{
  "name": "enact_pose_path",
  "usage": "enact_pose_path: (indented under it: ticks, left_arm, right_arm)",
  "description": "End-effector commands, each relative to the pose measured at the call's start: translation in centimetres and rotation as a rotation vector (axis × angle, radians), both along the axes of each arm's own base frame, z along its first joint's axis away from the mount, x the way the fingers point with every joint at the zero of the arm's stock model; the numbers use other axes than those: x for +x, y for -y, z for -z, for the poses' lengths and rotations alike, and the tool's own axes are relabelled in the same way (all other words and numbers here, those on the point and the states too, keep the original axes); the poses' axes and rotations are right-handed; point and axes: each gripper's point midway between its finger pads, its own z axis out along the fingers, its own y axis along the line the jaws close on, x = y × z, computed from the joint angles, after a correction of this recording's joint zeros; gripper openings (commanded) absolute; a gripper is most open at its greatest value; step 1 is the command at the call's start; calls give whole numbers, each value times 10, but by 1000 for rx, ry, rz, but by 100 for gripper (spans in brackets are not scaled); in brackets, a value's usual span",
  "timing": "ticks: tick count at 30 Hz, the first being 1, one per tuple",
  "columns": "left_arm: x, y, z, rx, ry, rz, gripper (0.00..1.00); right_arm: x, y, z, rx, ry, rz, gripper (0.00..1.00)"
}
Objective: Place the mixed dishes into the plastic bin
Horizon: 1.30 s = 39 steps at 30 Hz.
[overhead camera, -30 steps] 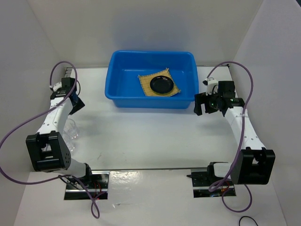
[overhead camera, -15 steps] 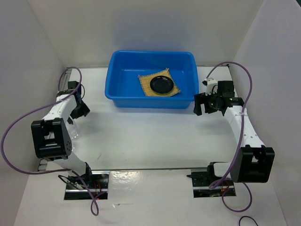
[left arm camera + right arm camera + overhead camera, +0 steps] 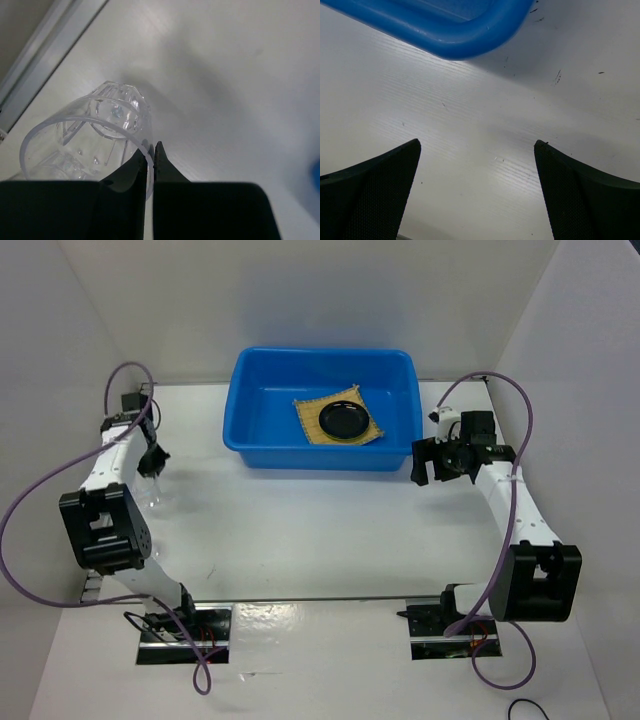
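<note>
White desk (image 3: 320, 540), boxed in by white walls. Far left, near the wall: left jaws clenched on the rim of a clear glass cup (image 3: 90, 130), one finger inside, one outside; cannot tell whether it has left the desk. Second cup and green plate not made out in any view. Centre, far side: blue plastic bin (image 3: 300, 455) holds the woven mat (image 3: 305, 412) with the black dish (image 3: 343, 421) on it. Right: right jaws spread wide, empty, just beside the bin's near right corner. Judged roughly half done. Bare desk lies between cup and bin; the rim needs clearing; the bin's left half is free.
</note>
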Motion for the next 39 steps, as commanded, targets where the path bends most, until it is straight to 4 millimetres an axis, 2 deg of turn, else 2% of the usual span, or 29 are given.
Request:
enact_pose_path:
  ticks: [1,2,5,6,7,8,9,10,11,12,13,14,16,17,18,19,21,22,24,25,26,27,28,29,32,35,37,38,39]
  left_arm:
    - [41,11,-135,68,389,70,0]
    - [57,17,-186,76,528,100,0]
    - [88,59,-248,6,678,241,0]
    - [109,73,-277,-8,742,308,0]
    - [119,109,-284,-70,753,422,0]
    - [129,125,-287,-80,749,490,0]
    - [155,142,-260,-109,681,535,0]
    - [155,173,-289,-106,724,615,0]
    - [181,188,-252,-101,635,651,0]
    - [182,205,-260,-77,654,669,0]
    - [187,216,-245,-79,625,681,0]
    - [201,226,-224,-74,593,687,0]
    - [209,247,-205,-50,559,720,0]
    - [220,255,-191,-31,548,738,0]
    - [226,265,-186,-28,557,758,0]
    - [233,277,-165,-20,528,778,0]
    - [245,282,-157,19,537,804,0]
    - [250,289,-133,31,498,818,0]
    - [259,289,-121,50,493,828,0]
    - [266,291,-98,47,464,830,0]
    - [268,294,-86,37,449,838,0]
    - [271,295,-61,33,412,840,0]
    - [276,290,-56,42,414,840,0]
    - [278,291,-36,39,385,842,0]
    - [286,287,-14,46,367,843,0]
    - [289,283,-2,38,356,840,5]
    - [291,284,-7,41,377,839,15]
    - [293,282,-13,55,390,830,22]
    - [293,282,-20,56,401,829,33]
  right_arm:
    - [11,2,-6,-6,43,-3,98]
    - [11,5,-6,-6,43,6,98]
    - [12,9,1,-10,24,9,98]
    - [13,7,4,-2,14,3,98]
    - [15,11,0,-3,23,14,98]
    - [15,11,4,-2,11,14,98]
    - [16,15,7,-7,2,17,98]
    - [16,16,7,1,3,20,98]
    - [14,15,11,6,-12,7,98]
    - [14,18,11,6,-12,17,98]
    - [14,17,10,9,-9,4,98]
    - [12,21,11,10,-18,18,98]
    - [12,29,11,18,-17,41,98]
    - [12,33,11,18,-16,52,98]
    - [12,36,11,20,-13,51,98]
    - [12,39,8,19,-4,61,98]
    - [10,40,8,27,-11,65,98]
    - [10,40,8,27,-12,65,98]
    - [10,43,11,29,-20,74,98]
    - [10,43,11,29,-21,74,98]
    - [10,43,11,29,-21,74,98]
    - [10,43,14,31,-31,75,98]
    - [10,43,15,31,-31,75,98]
    - [11,43,18,32,-42,75,98]
    - [11,47,26,32,-65,77,98]
    - [11,46,31,44,-89,72,98]
    - [11,46,35,41,-99,65,98]
    - [11,46,35,41,-99,65,98]
    - [11,46,35,41,-99,65,98]
